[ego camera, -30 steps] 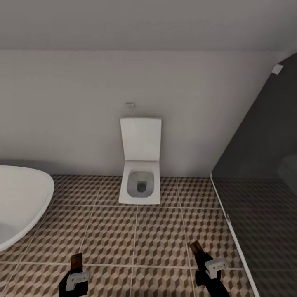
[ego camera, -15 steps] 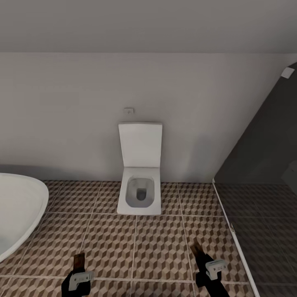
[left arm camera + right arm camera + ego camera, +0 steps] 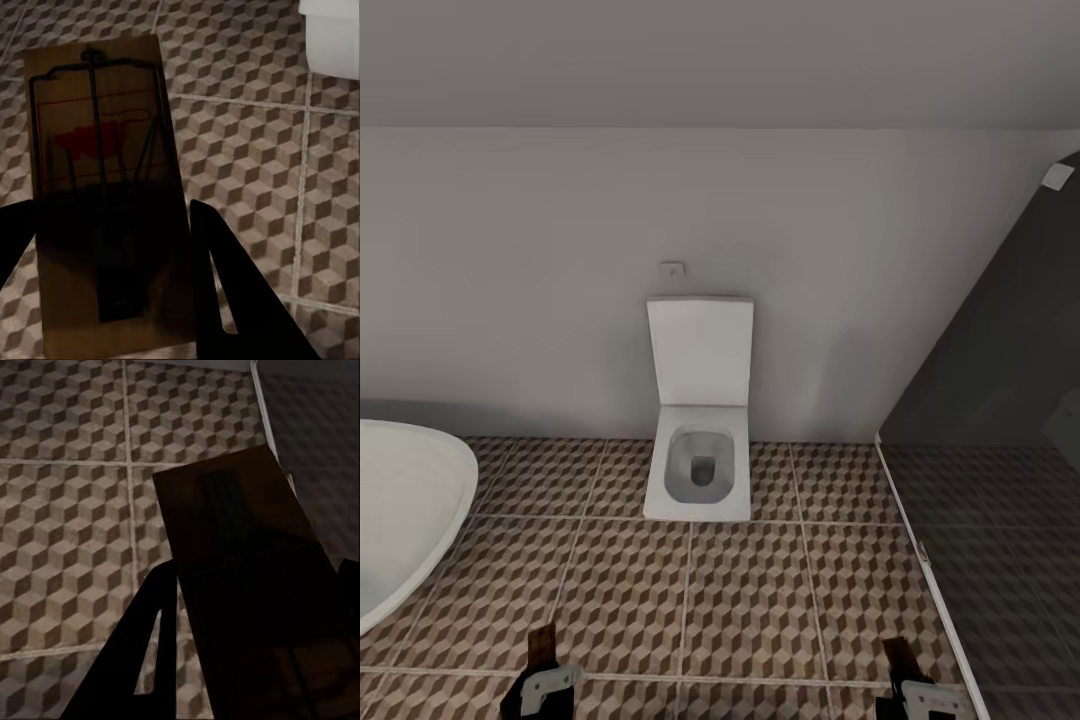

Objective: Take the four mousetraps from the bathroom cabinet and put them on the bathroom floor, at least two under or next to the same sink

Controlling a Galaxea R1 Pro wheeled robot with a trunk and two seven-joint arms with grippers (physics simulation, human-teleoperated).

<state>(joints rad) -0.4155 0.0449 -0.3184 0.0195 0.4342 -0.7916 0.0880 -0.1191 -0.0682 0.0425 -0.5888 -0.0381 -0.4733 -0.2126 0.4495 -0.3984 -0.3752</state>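
Each gripper holds one mousetrap above the bathroom floor (image 3: 750, 590), whose tiles carry a brown-and-beige cube pattern. My left gripper (image 3: 543, 667) (image 3: 109, 217) is shut on a tan mousetrap (image 3: 543, 643) (image 3: 97, 135); its dark wire parts and red mark face the wrist camera. My right gripper (image 3: 912, 682) (image 3: 259, 570) is shut on another mousetrap (image 3: 900, 655) (image 3: 232, 525), its wire side in shadow and turned end for end. Both hang low at the near edge of the head view. The cabinet is out of view.
A white toilet (image 3: 700, 460) with its lid up stands against the far wall, straight ahead. A white rounded basin (image 3: 400, 510) juts in at the left. A dark glass shower screen (image 3: 980, 420) and its floor rail (image 3: 930, 570) close off the right side.
The camera moved forward slightly over the first half second, then held still. My right gripper with its mousetrap has moved right and down in the head view. The left gripper dropped slightly.
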